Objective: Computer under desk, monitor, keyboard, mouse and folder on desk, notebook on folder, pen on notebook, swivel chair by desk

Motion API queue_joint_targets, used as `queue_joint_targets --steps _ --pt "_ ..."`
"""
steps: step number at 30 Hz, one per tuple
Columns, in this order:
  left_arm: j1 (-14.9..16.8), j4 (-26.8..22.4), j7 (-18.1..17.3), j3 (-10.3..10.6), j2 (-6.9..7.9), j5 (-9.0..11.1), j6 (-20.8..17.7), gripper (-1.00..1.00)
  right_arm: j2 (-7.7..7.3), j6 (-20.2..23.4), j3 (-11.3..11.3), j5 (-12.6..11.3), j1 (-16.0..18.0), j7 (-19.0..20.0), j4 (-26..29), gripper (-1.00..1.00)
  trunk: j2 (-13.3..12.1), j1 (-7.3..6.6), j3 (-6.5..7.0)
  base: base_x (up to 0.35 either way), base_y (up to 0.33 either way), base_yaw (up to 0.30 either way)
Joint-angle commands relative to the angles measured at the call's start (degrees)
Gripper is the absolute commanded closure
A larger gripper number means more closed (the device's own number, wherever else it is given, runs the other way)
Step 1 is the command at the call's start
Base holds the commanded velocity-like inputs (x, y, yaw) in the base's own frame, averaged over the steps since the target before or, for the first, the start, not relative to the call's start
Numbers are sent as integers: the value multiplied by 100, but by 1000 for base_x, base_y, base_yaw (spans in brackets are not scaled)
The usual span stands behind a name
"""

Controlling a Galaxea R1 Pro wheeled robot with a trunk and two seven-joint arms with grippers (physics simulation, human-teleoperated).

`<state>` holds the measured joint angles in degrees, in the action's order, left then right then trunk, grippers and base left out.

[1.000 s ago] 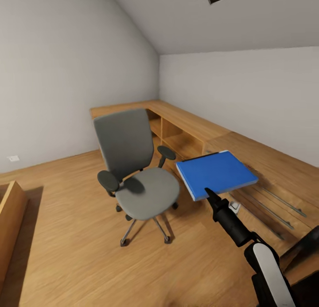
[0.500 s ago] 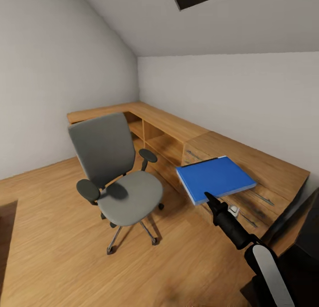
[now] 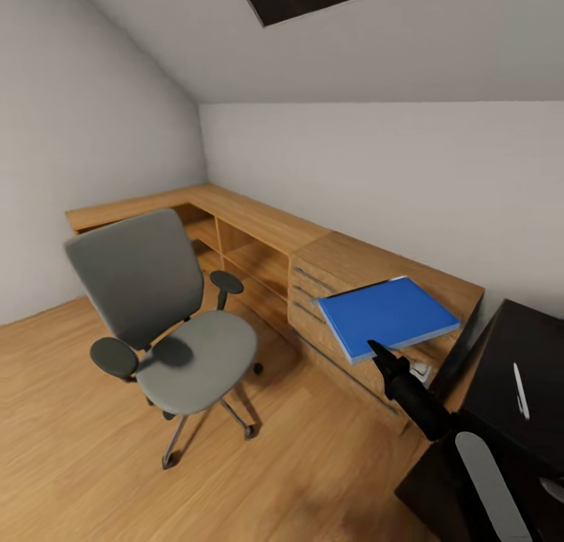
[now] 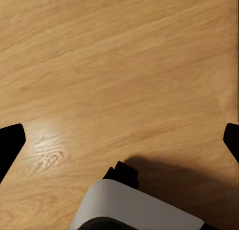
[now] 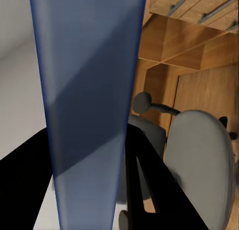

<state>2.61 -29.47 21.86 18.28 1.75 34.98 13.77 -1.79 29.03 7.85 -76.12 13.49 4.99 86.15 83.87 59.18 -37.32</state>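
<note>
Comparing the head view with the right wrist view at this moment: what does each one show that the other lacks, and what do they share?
Head view alone: the black desk at lower right with the white pen lying on it, the sloped ceiling, and the blue upper face of the folder.

Right wrist view alone: the folder's thin edge seen close up, with the right gripper and its dark fingers closed on it.

Shared: the folder, the grey swivel chair with nothing on its seat, the light wood drawer unit and the plank floor.

The head view has swung right, bringing the black desk (image 3: 513, 346) and pen (image 3: 518, 389) into sight
</note>
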Motion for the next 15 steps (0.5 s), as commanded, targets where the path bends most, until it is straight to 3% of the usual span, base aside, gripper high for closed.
queue_joint_targets --steps 1,10,15 --pt "3 6 38 47 5 52 28 -100 2 30 11 -11 5 11 -5 100 -39 -23 14 0 0 -297" --pt "3 23 38 45 1 53 37 -100 -1 24 36 -16 4 7 5 100 -400 -221 175 0 0 -297" --pt "3 65 38 44 -5 52 38 -100 -5 32 191 -25 5 2 41 100 -600 -331 265 0 0 -297"
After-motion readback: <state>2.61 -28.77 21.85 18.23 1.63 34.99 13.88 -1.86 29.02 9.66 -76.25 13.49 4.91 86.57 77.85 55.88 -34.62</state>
